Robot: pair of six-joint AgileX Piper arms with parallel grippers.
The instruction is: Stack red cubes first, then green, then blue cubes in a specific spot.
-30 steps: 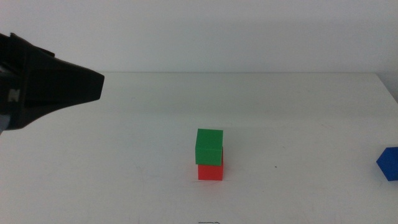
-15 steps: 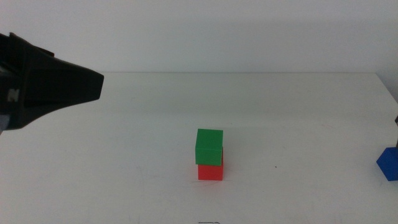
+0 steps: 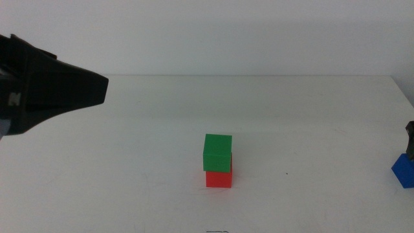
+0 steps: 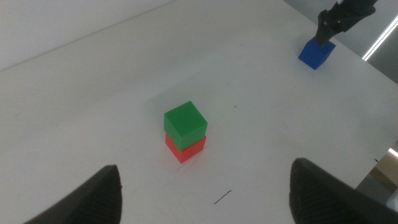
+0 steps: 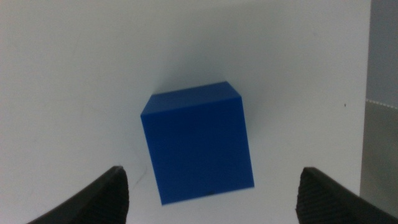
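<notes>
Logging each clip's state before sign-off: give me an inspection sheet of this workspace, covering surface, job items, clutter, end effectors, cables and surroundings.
Surface: white table, small dark mark near the front edge.
Job's things: green cube sits on red cube, slightly offset; blue cube lies apart at the table's right edge.
Clutter: nothing seen.
End effectors: left end effector open, raised away from the stack; right end effector open, above the blue cube, not gripping it.
Cables: nothing seen.
Surroundings: plain pale wall behind.

Green cube (image 3: 218, 152) atop red cube (image 3: 219, 178); blue cube (image 3: 403, 171) far right
</notes>
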